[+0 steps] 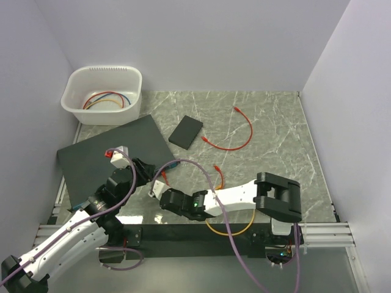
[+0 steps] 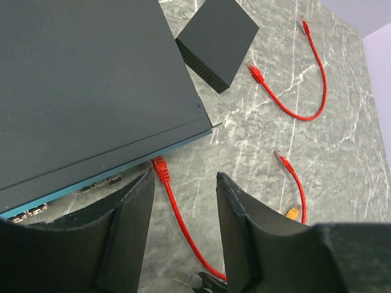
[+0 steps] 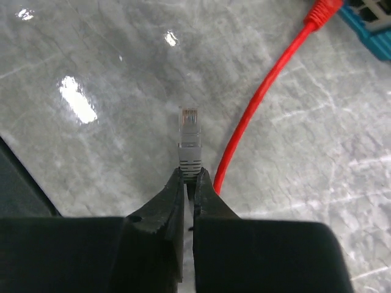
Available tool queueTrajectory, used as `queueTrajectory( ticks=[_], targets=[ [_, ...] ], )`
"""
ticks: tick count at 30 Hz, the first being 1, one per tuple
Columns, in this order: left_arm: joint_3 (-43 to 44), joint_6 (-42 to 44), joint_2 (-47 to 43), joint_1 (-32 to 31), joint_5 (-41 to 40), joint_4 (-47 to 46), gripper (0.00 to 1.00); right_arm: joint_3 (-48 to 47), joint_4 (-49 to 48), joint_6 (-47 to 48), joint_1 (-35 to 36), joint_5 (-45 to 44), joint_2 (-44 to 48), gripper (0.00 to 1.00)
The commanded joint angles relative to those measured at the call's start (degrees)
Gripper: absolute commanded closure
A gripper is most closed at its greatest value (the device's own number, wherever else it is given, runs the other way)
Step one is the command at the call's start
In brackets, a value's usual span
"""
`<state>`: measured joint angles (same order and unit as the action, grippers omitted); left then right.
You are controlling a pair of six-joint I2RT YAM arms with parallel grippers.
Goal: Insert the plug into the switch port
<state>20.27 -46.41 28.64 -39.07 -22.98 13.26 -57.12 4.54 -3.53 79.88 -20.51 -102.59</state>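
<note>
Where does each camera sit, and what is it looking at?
Top camera: high behind the robot, looking down at the table; the left arm and right arm show.
Left wrist camera: on the left arm, looking past the open left claw at the switch and the red plug by it.
Right wrist camera: on the right arm, looking down past the right claw, shut on a grey plug.
Shared: both wrist cameras see the red cable and the switch's blue front.

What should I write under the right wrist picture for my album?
Right gripper pinches a grey plug, with a red cable running beside it.
</note>
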Motion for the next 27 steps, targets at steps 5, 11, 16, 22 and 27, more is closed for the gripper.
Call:
queueTrajectory(
  ticks=[5,11,16,22,27],
  targets=[
    [1.1,1.1,0.0,0.3,2.4,-2.8,0.51,7.2,-9.2,-0.9,-0.9,-1.7,15.9,1.00],
    [-0.8,2.8,-0.3,0.3,12.5,-8.7,0.52,11.5,-11.2,-6.0,-10.7,13.4,25.4,1.00],
    [-3.2,2.1,1.0,0.3,20.9,-19.7,0.52,14.5,-14.0,-7.5,-13.3,17.4,27.8,1.00],
    [-3.6,0.4,6.5,0.2,25.1,-25.9,0.50,13.8,-13.7,-7.6,-13.2,17.2,26.6,1.00],
    [-3.5,-0.5,9.1,0.1,26.8,-28.0,0.53,13.8,-14.0,-7.5,-13.3,16.7,26.8,1.00]
  ],
)
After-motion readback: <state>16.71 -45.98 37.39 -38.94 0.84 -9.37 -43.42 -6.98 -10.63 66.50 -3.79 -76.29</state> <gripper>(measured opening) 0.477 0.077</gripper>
